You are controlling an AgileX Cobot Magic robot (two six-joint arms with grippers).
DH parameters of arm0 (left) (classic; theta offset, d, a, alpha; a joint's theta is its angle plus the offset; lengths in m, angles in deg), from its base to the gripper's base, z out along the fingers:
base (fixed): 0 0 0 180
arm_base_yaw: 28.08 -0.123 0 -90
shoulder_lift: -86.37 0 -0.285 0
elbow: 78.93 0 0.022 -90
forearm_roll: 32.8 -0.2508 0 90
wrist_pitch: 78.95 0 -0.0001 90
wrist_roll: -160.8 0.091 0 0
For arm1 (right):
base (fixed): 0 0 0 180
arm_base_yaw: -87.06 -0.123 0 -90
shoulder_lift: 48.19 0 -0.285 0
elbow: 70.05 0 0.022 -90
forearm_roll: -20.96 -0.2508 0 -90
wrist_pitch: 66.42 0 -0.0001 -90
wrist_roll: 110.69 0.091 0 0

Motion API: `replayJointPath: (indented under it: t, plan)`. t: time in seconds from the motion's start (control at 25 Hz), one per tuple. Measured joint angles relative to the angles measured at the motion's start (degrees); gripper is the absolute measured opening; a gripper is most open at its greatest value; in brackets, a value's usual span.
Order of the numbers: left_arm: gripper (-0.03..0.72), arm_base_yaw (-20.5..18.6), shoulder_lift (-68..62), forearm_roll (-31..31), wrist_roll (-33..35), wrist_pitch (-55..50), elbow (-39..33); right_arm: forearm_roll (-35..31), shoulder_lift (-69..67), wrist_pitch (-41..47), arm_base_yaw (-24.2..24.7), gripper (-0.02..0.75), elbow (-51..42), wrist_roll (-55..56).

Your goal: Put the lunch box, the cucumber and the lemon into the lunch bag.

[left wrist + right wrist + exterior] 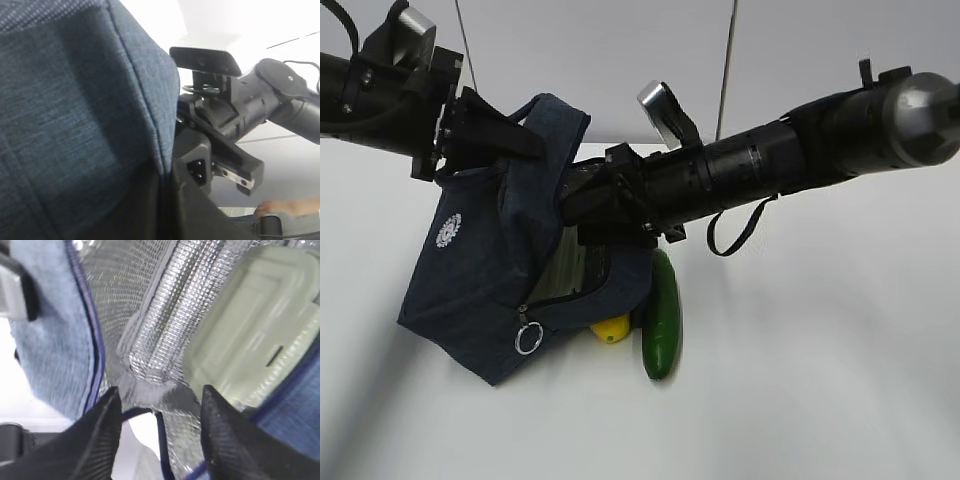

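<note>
The left fingers point(470, 135) pinch the lunch bag point(485, 270) by its top, lifting it tilted off the white bench point(820, 380), while the right fingers point(157, 405) grip the edge of the bag's silver lining. The lunch box point(250, 340) lies inside the bag. The lemon point(611, 329) and cucumber point(662, 318) rest on the bench beside the bag's mouth, before a pale wall point(620, 50).
</note>
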Motion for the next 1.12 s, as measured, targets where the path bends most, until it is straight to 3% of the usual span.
replayJointPath:
  t: [0.36,0.72,1.12]
  plan:
    - [-0.006,-1.9,0.0,-0.1,0.0,-0.6,0.0,13.3,5.1,-1.8,0.3,0.384,2.0,6.4]
    - [-0.006,-2.1,0.0,-4.8,-1.8,-0.9,0.1,37.4,8.4,0.2,0.3,0.383,8.5,23.9]
    - [-0.006,-2.5,0.0,-10.1,-6.6,-0.4,0.1,55.3,11.1,7.4,0.3,0.382,10.6,36.1]
